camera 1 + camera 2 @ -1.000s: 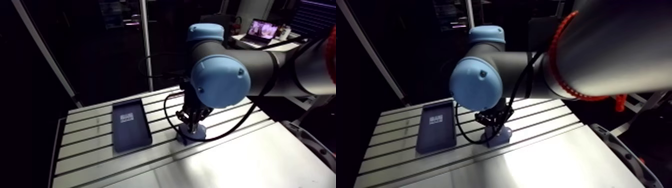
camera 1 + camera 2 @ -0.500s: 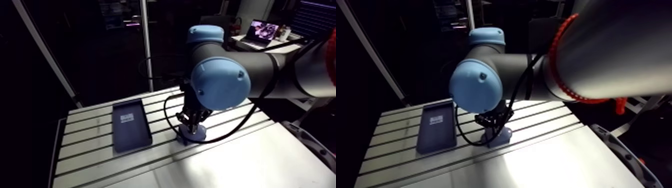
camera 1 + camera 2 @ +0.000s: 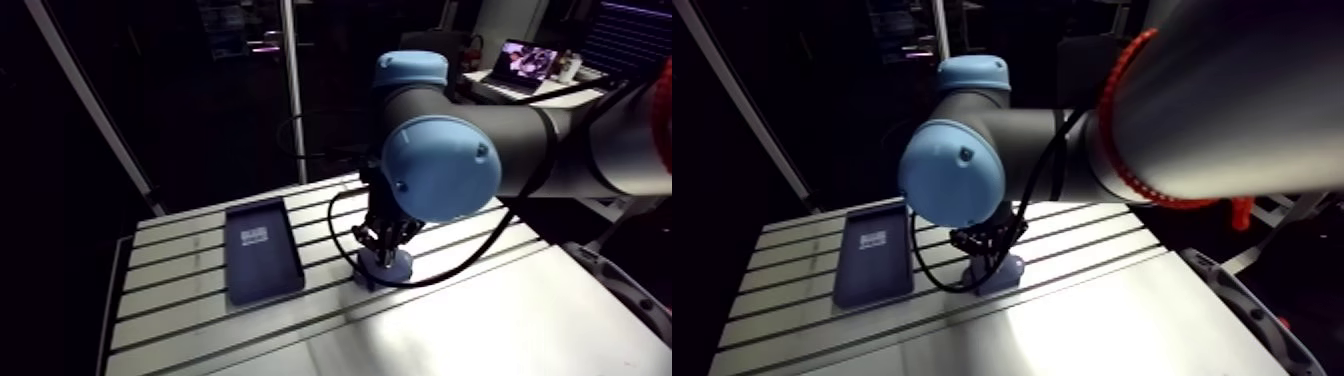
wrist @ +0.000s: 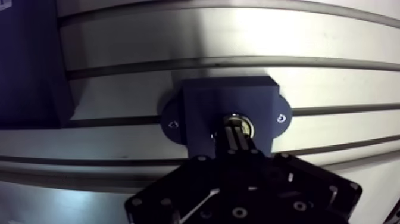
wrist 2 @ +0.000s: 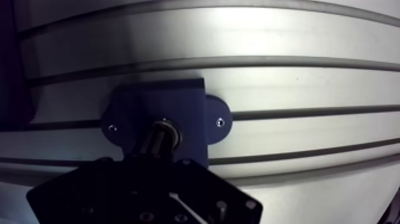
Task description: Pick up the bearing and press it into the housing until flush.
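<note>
In the arm view a joint cap (image 3: pixel 440 165) hid most of the gripper (image 3: pixel 384 252), set down on the housing (image 3: pixel 398 268), with the tray (image 3: pixel 262 250) well apart and open table (image 3: pixel 180 300) around. In the wrist view the fingers (image 4: pixel 231 138) stood pressed together on the bearing (image 4: pixel 247 124), half hidden in the housing's bore.

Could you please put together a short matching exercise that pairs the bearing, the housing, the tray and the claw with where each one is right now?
Things:
1. bearing
2. housing
3. tray
4. claw

Places:
A. lying flat on the table, off to one side of the housing
B. sitting on the table, with a screw in each side tab
C. in the round hole of the housing
D. straight above the housing, tips down at the hole

Pairs: 1-C, 2-B, 3-A, 4-D
</note>
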